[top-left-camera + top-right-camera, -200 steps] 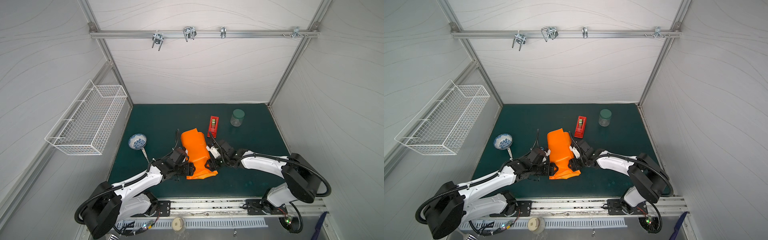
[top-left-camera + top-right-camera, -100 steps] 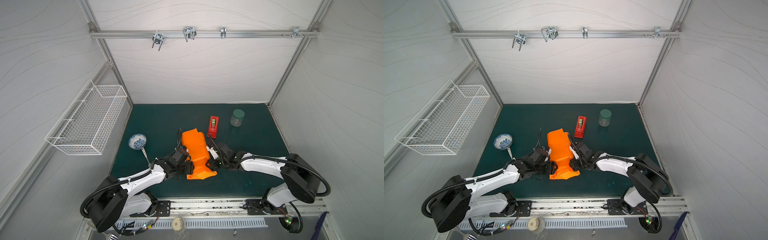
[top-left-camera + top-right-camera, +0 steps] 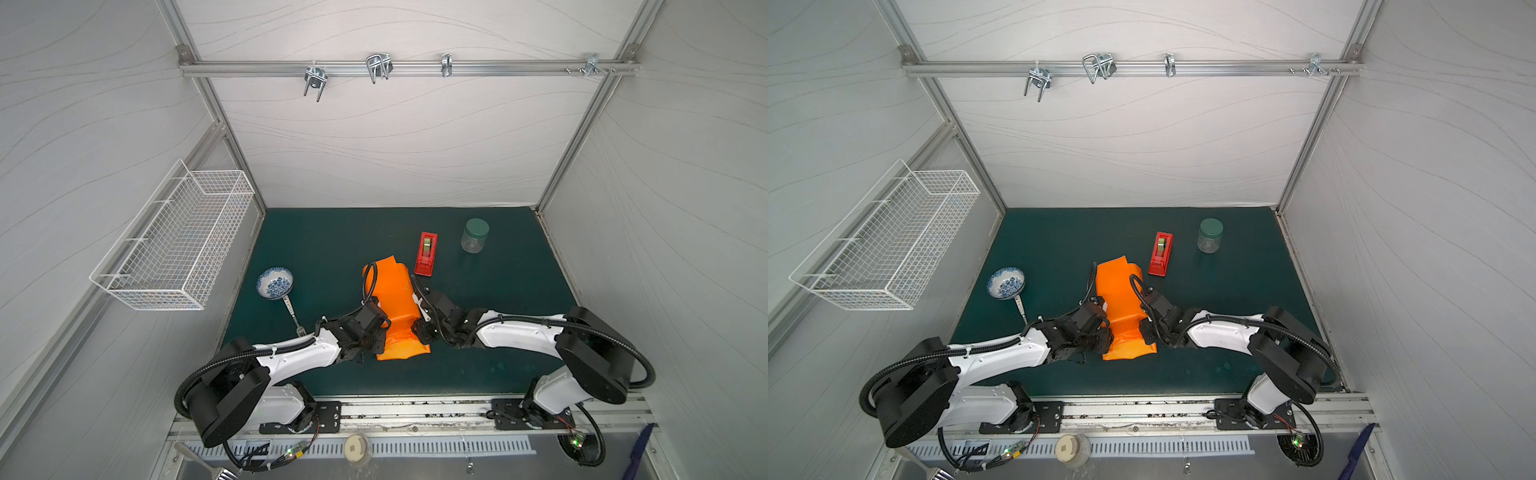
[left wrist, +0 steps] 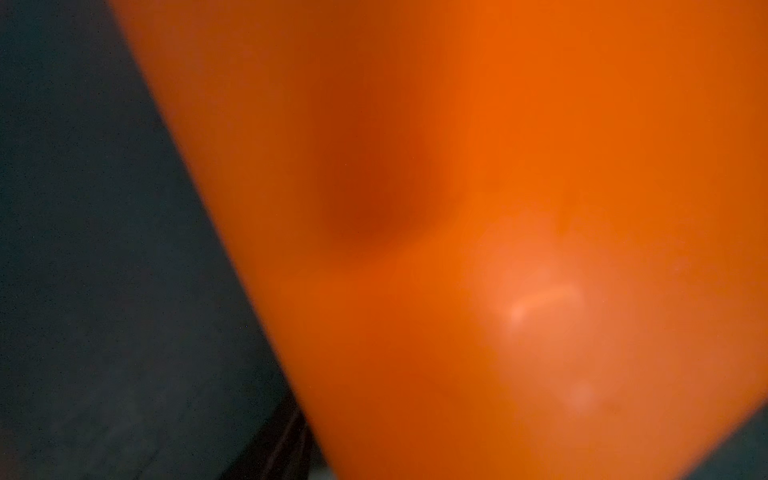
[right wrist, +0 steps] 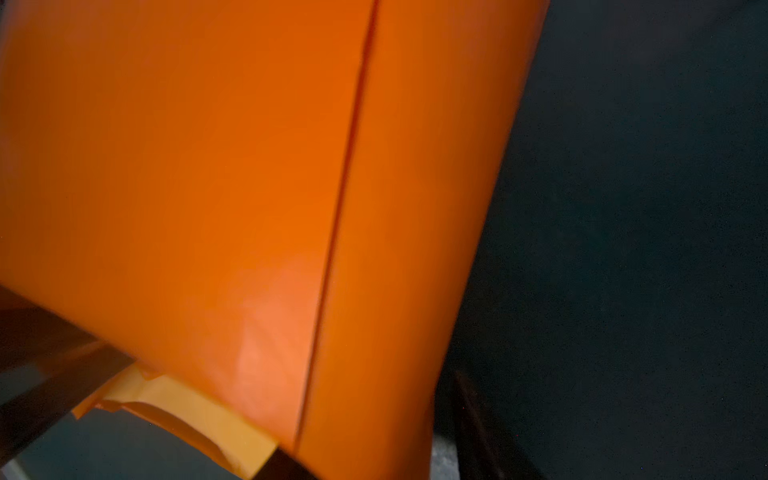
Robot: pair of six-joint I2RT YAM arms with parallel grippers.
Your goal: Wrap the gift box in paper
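The paper (image 3: 395,299) is folded into a long orange bundle lying about mid-surface (image 3: 332,241). Its near end flares out a bit wider. We can't see the gift box itself, since the orange sheet covers everything there. In the right wrist view the paper (image 5: 208,166) shows one layer lapped over another along a straight seam, with a yellower underside peeking out at one end. The left wrist view is just a blurry orange wall of paper (image 4: 457,166) right up against the lens.

The left claw (image 3: 380,332) is pushed up against the bundle's left side near the front end. The right claw (image 3: 417,328) is against the opposite side, so the bundle sits between them. Both top views show the same thing, but the fingers are tucked against the paper, so we honestly can't tell if either claw is pinching it or just touching.

Just beyond the bundle's far right corner sits a red tape dispenser (image 3: 427,253), with a clear jar with a green lid (image 3: 475,236) further right. Off to the left are a blue-and-white bowl (image 3: 274,283) and a fork (image 3: 293,313). A white wire basket (image 3: 178,241) hangs on the left wall.
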